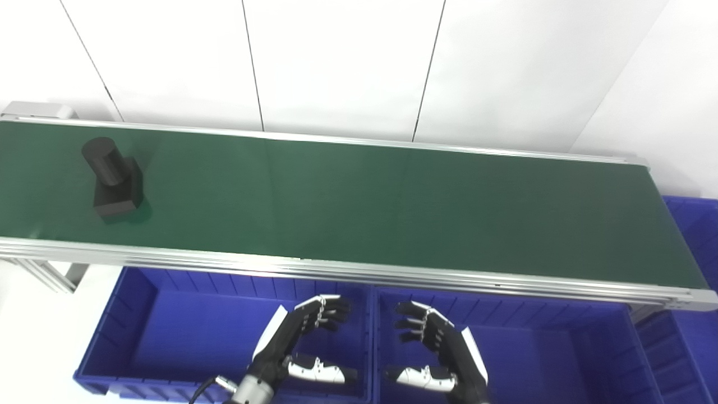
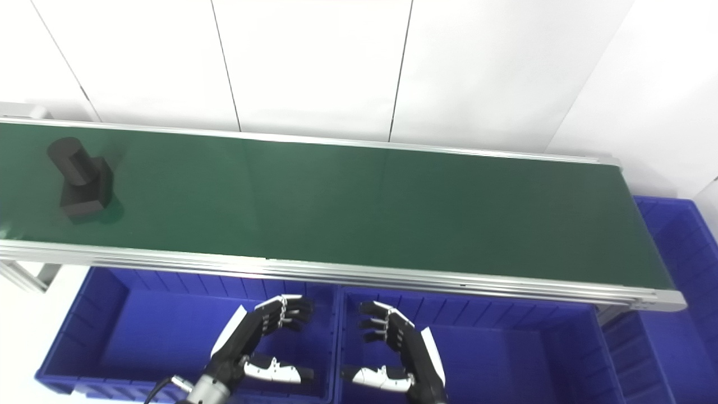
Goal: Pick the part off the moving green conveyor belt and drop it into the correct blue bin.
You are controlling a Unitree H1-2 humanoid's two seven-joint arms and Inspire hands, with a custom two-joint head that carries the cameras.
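Black part (image 1: pixel 114 178) sits at far left end of the belt (image 1: pixel 392 207), looks rigid, prob solid; grab the round post. Left hand (image 1: pixel 303 342) & right hand (image 1: pixel 435 350) both empty, fingers apart, near side of belt over the bins (image 1: pixel 129 314)

Twin head cameras look steeply down, sharing the conveyor belt (image 1: pixel 359 207).

Black part (image 1: pixel 114 178), green belt (image 1: pixel 392 207), blue bins (image 1: pixel 168 336)
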